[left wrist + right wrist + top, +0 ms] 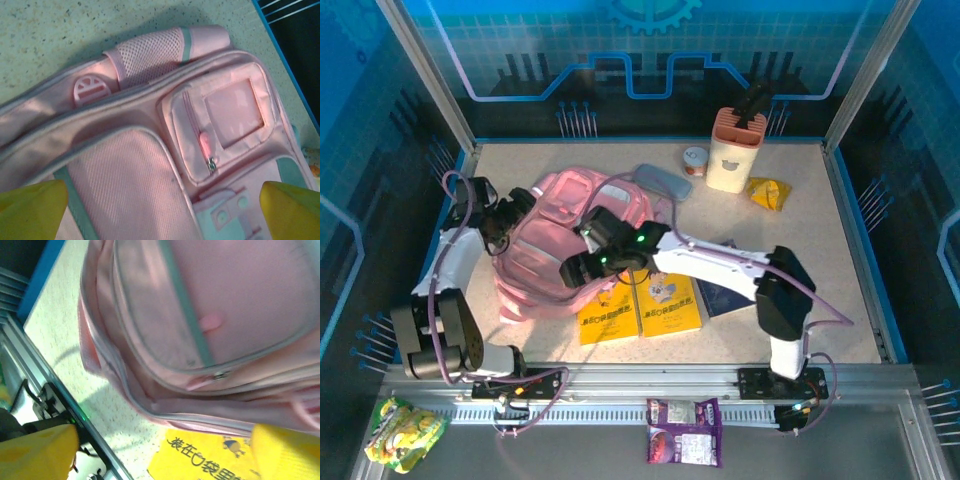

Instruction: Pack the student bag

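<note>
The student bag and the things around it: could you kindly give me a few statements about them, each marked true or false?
1. The student bag lies on the table. True.
2. The two yellow books are inside the bag. False: they lie on the table at its near side.
3. The right pincer holds a book. False: its jaws stand open with nothing between them.
4. The left pincer is open over the bag. True.
5. The cream pen holder lies on its side. False: it stands upright near the far edge.
</note>
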Robot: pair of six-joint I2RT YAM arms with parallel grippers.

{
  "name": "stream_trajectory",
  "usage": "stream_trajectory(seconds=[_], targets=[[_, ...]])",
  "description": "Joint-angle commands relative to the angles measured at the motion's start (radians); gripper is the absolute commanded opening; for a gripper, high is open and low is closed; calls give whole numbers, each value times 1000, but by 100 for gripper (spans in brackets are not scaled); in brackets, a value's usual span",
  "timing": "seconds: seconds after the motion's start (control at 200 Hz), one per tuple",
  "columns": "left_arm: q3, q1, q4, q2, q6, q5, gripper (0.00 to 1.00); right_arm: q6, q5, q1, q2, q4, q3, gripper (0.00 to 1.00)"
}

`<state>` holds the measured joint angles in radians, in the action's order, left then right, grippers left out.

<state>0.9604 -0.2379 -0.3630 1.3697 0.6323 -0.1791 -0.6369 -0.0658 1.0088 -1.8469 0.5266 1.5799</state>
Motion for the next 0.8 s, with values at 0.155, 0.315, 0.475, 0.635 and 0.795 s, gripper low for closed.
stream_trajectory(seconds=[0.155, 0.315, 0.475, 0.635, 0.795], targets=[[-70, 180, -232, -198, 65, 41, 99, -111, 45, -200, 90, 89, -141, 99], [-142, 337, -250, -290, 150, 10, 99, -153, -61, -293, 50, 21, -193, 95], [-180, 538, -273, -374, 251, 78, 99, -169, -80, -325, -22, -64, -203, 91], [-174, 736, -311, -370, 311, 134, 97, -188, -90, -363, -102, -103, -175, 82], [-214, 939, -185, -330, 328, 145, 86, -162, -114, -369, -151, -154, -137, 58]])
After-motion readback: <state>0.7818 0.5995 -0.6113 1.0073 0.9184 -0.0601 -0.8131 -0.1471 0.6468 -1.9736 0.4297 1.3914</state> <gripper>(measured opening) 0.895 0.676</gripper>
